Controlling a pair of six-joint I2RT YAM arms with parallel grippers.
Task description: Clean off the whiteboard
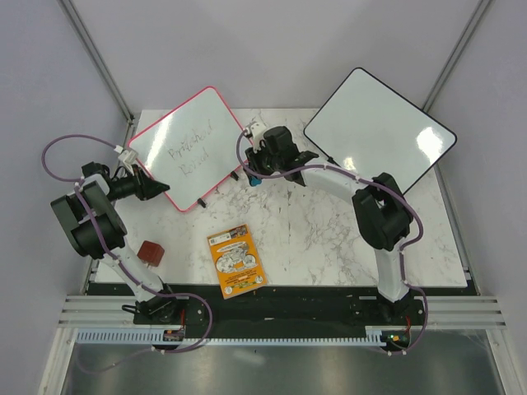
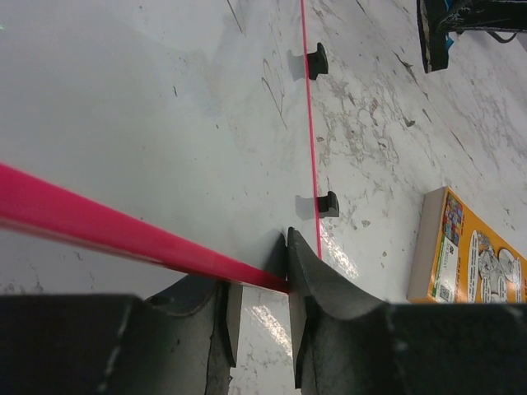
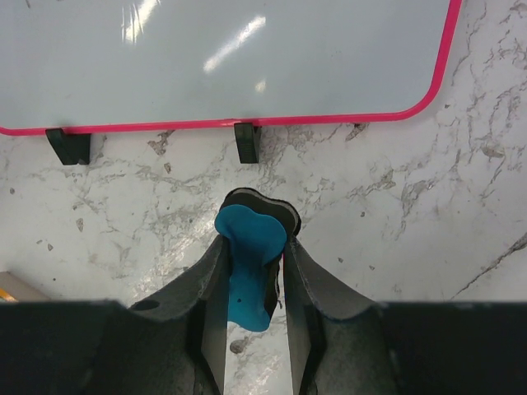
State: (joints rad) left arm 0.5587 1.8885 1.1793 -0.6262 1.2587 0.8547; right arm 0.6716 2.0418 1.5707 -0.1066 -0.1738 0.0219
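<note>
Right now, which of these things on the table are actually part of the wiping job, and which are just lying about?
In the job:
pink-framed whiteboard with handwriting
blue eraser in the right tool
left tool clamping the board's frame

Lying about:
black-framed whiteboard
orange box
reddish-brown block

Left arm (image 1: 86, 218) and right arm (image 1: 383, 218) have black joints, white links, purple cables (image 1: 46, 160). Left gripper (image 2: 262, 265) and right gripper (image 3: 255, 241) are black.
</note>
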